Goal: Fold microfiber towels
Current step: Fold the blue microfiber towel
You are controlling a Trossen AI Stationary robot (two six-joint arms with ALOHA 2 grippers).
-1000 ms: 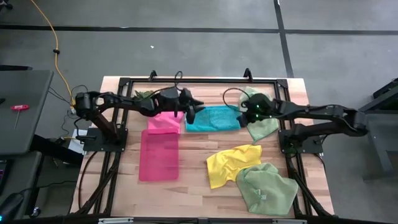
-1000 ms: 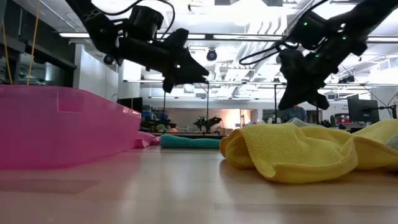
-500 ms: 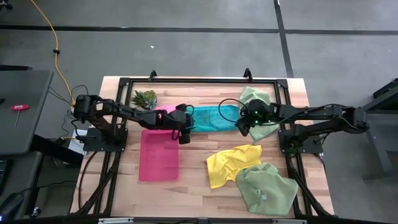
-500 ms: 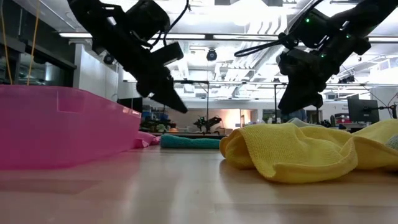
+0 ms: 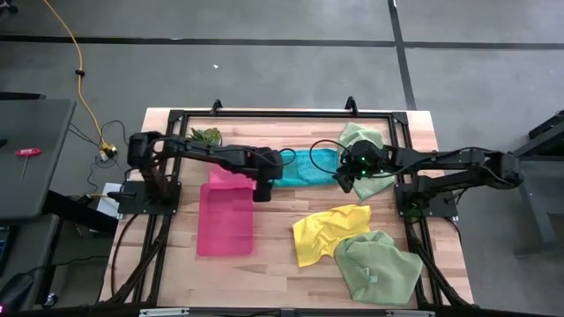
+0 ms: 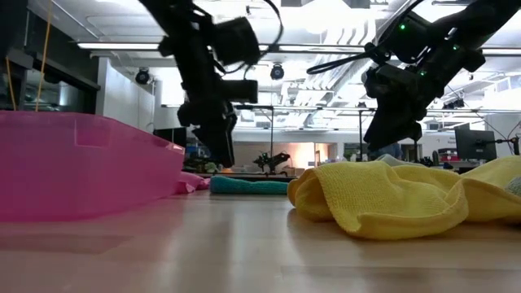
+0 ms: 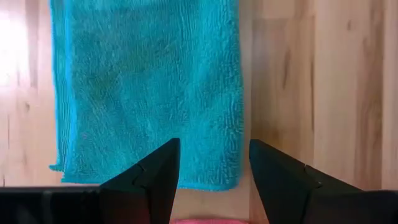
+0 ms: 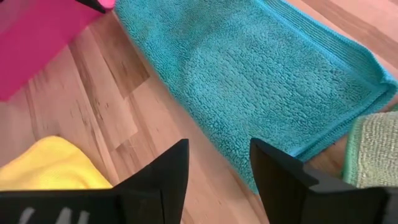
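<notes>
Both tools open, empty, over folded teal towel [image 5: 304, 167].

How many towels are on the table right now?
5: teal towel far centre, hot pink towel beside it, yellow towel mid-right, pale green towels far right and near right.

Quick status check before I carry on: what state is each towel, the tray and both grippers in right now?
teal towel: folded flat, lying free on the table.
hot pink towel: folded, by the tray's far end.
yellow towel: crumpled, unfolded.
near pale green towel: rumpled, unfolded.
far pale green towel: rumpled, partly under the right arm.
pink tray: flat on the table.
left gripper: open, empty, over the teal towel's edge.
right gripper: open, empty, over the towel's other end.
</notes>
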